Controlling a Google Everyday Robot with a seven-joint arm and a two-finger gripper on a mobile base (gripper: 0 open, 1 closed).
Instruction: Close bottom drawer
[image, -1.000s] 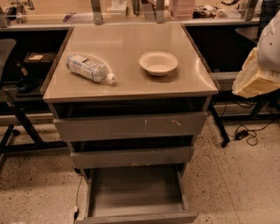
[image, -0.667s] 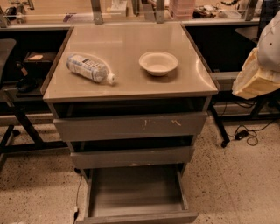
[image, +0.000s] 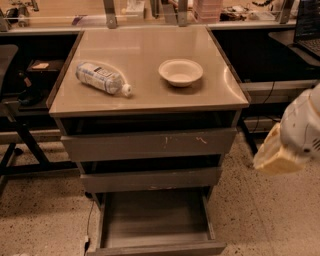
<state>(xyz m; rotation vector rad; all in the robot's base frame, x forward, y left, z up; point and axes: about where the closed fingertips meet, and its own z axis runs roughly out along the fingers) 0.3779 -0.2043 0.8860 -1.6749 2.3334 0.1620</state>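
Observation:
The bottom drawer (image: 156, 248) is the narrowest of three grey-brown drawers. It is pulled far out at the bottom of the view, and its shallow tray is empty. The mid-width drawer (image: 150, 180) above it and the widest drawer (image: 145, 145), which has pale scratches, each stick out a little. A white and tan part of my arm (image: 295, 137) hangs at the right edge, level with the upper drawers and apart from the cabinet. The gripper itself is in view.
A plastic bottle (image: 102, 77) lies on its side and a white bowl (image: 181, 71) stands on the cabinet's top (image: 145, 45). Dark desk frames and cables stand to the left and right. A speckled floor (image: 270, 215) surrounds the cabinet.
My arm at the right edge has dropped from beside the cabinet's top to beside the upper drawers. The drawers, bottle and bowl have not moved.

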